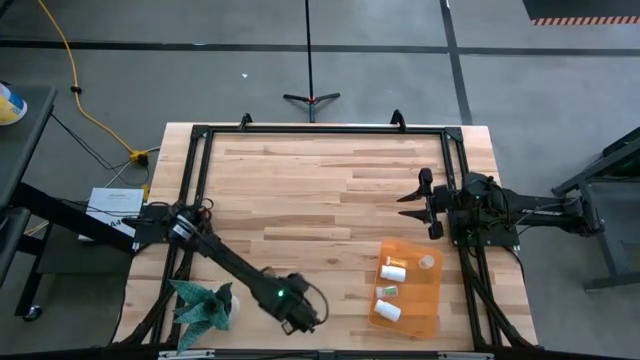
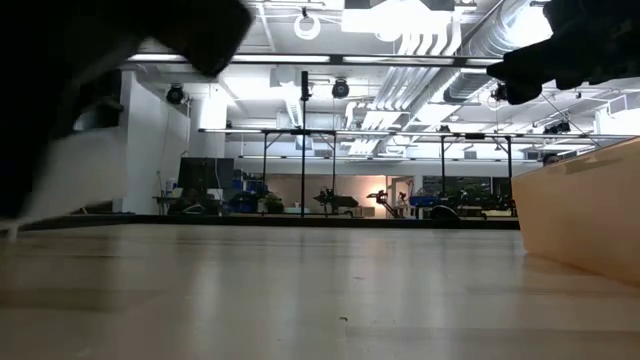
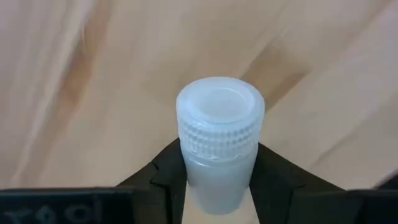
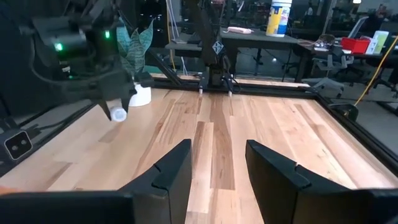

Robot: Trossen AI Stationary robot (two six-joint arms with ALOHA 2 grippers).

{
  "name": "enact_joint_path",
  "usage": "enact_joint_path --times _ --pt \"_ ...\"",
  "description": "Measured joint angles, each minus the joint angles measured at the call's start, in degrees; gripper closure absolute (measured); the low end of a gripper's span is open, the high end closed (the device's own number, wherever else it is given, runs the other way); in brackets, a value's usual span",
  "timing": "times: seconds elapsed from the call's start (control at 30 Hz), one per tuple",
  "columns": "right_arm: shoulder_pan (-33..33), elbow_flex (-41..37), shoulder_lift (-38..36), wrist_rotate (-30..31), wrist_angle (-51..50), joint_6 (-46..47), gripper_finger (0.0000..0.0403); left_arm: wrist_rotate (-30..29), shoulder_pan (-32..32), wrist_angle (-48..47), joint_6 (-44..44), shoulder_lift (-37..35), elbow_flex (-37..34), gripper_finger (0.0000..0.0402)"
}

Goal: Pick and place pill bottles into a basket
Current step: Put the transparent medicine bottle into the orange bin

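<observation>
Left gripper [image 3: 217, 186] clamps a pill bottle [image 3: 219, 140] low between its fingers, could slip before reaching basket [image 1: 428, 300] beyond it; right gripper [image 4: 217, 165] open.

My two dark jointed arms, matte black pincer fingers [image 4: 174, 171], green indicator light glowing on my left wrist [image 1: 283, 294], black cabling at my right wrist [image 1: 480, 205]

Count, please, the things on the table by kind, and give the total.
Pill bottles: 6, five in the basket (at), one held by the left gripper
Orange basket: 1
Green plant: 1
Total: 8
</observation>
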Motion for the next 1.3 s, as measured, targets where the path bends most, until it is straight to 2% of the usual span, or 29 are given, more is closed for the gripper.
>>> enact_joint_path --times 0.13,0.33,0.53,0.63,0.83,0.97,1.03,1.17,1.3 --pt "0.0 0.0 0.0 0.0 -0.1 0.4 0.0261 -7.7 3.2 0.9 9.6 -1.5 1.5 0.0229" --pt "0.0 0.0 0.0 0.0 0.2 2.5 0.0261 -17.2 8.8 4.9 30.2 -1.7 4.1 0.0227" --pt "0.0 0.0 0.0 0.7 -0.1 12.9 0.0261 -20.6 14.1 9.5 52.6 -1.8 5.9 0.0229" --pt "0.0 0.0 0.0 3.9 -1.9 19.7 0.0261 -21.3 16.0 10.6 62.0 -1.8 7.0 0.0225" --pt "0.0 0.0 0.0 13.2 -3.3 19.9 0.0261 -21.4 18.8 13.5 71.8 -1.8 9.6 0.0229" --pt "0.0 0.0 0.0 14.9 -3.3 18.5 0.0261 -21.1 20.5 17.9 74.6 -1.8 10.4 0.0227" --pt "0.0 0.0 0.0 14.7 -3.2 18.1 0.0261 -18.3 21.5 21.0 75.6 -1.8 10.8 0.0227" --pt "0.0 0.0 0.0 16.8 -3.1 18.1 0.0261 -8.8 23.3 25.6 78.5 -1.9 10.8 0.0233" --pt "0.0 0.0 0.0 17.0 -2.8 17.7 0.0261 -6.1 25.0 27.9 81.2 -1.9 10.8 0.0233"
